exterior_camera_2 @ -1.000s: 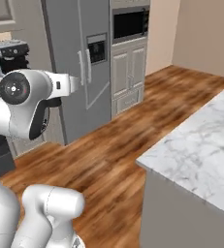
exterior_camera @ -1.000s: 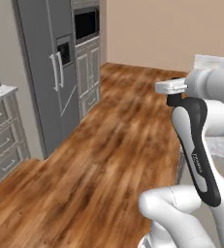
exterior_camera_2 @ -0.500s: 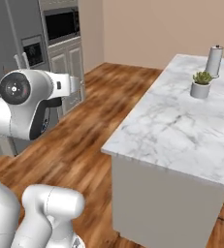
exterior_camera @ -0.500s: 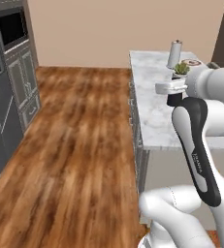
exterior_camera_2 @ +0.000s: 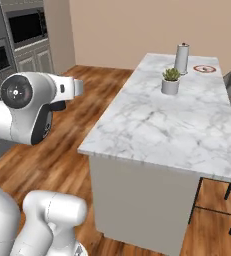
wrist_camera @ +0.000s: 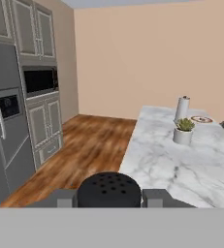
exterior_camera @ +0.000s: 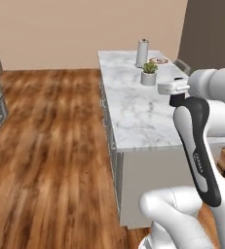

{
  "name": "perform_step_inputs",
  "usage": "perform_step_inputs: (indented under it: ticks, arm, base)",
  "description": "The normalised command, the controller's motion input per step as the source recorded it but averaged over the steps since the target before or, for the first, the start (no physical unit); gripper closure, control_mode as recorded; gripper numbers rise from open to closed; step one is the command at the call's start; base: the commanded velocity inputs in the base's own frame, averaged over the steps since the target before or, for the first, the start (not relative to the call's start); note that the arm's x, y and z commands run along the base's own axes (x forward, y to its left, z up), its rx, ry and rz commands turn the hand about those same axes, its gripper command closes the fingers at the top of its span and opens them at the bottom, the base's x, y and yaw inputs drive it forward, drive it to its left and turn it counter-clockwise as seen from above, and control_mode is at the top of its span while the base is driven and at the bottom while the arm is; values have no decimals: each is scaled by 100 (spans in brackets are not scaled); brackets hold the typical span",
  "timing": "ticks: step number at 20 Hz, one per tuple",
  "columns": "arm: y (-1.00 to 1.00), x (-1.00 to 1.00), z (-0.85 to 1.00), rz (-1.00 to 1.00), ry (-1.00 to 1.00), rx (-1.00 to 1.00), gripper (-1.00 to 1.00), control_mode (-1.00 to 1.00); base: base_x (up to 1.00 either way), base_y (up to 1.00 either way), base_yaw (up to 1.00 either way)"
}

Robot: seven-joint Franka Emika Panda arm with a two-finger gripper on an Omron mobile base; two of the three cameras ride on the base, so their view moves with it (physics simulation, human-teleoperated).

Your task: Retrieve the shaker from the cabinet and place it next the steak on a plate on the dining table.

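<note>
Between the gripper (wrist_camera: 108,199) fingers, low in the hand view, sits the black shaker (wrist_camera: 109,190), its perforated cap facing the camera and both fingers pinched against its sides. Beyond it stretches the marble dining table (wrist_camera: 167,164), where a small potted plant (wrist_camera: 184,131), a grey paper-towel roll (wrist_camera: 182,108) and the orange-rimmed plate (wrist_camera: 201,119) stand at the far end.

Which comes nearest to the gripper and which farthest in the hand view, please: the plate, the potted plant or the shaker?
1. The shaker, between the fingers at the view's bottom.
2. The potted plant, midway along the dining table.
3. The plate, at the far end, beside the paper-towel roll.
</note>
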Motion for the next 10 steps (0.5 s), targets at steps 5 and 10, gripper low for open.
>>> perform_step_inputs:
  ticks: [5,10]
  arm:
    - [0,0,0,0,0,0,100,100]
    - [0,0,0,0,0,0,100,100]
  base:
    - [0,-73,-14]
    - [0,-80,-12]
